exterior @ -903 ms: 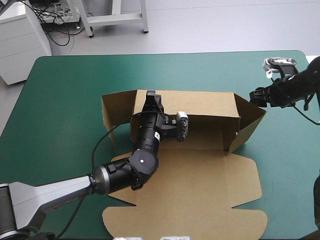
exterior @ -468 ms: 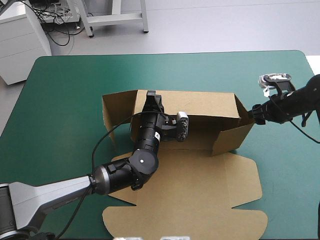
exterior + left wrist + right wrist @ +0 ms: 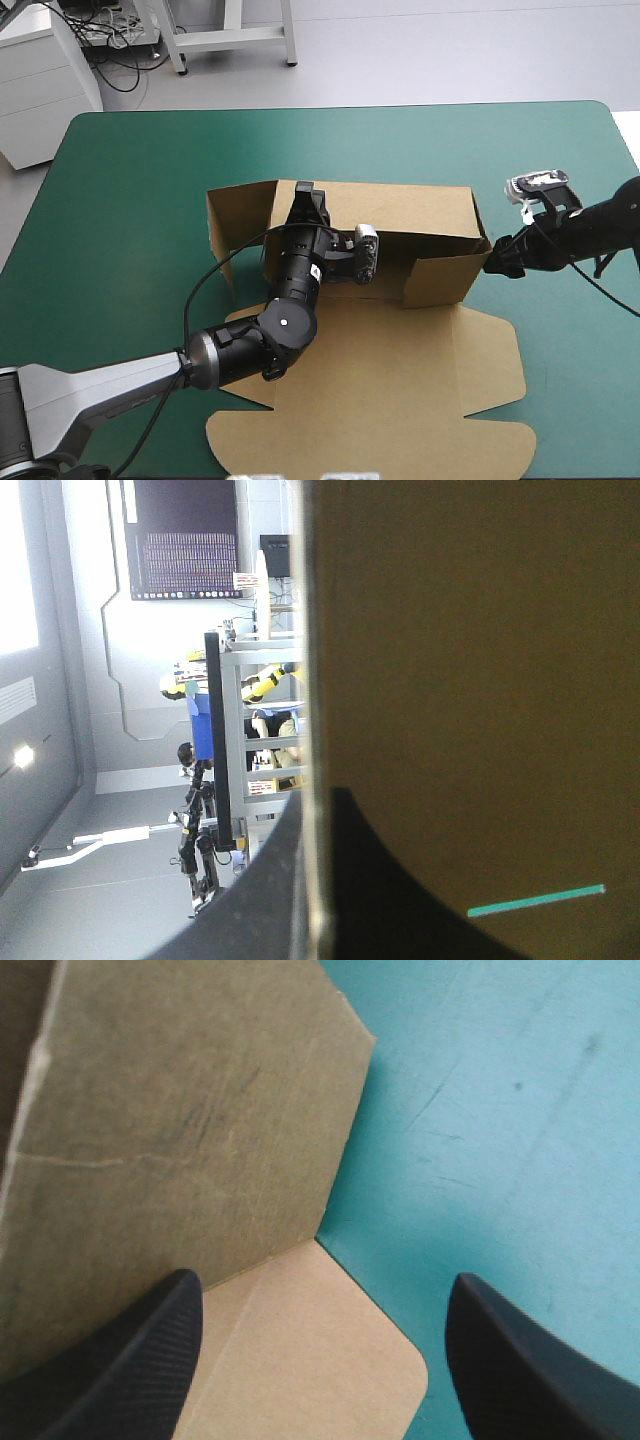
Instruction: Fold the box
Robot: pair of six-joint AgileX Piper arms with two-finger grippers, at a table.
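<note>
The brown box [image 3: 400, 212] lies mid-table with its long back wall upright and its lid [image 3: 400, 390] flat toward the front edge. My left gripper [image 3: 305, 200] is shut on the back wall's top edge; in the left wrist view the board [image 3: 470, 680] runs between the black fingers [image 3: 400, 900]. The right end flap [image 3: 440, 280] is swung inward across the box's floor. My right gripper [image 3: 495, 262] is at that flap's outer side, open. In the right wrist view the flap [image 3: 180, 1120] is by one finger [image 3: 150, 1350]. The left end flap [image 3: 235, 215] stands angled outward.
The teal-green cover [image 3: 560, 360] surrounds the box on every side. The table's right edge lies just behind my right arm. The lid's rounded tabs [image 3: 240, 445] reach close to the table's front edge.
My right gripper moved left and toward the front edge, and the right end flap swung inward from pointing outward to lying across the box's end. The left arm stayed put.
</note>
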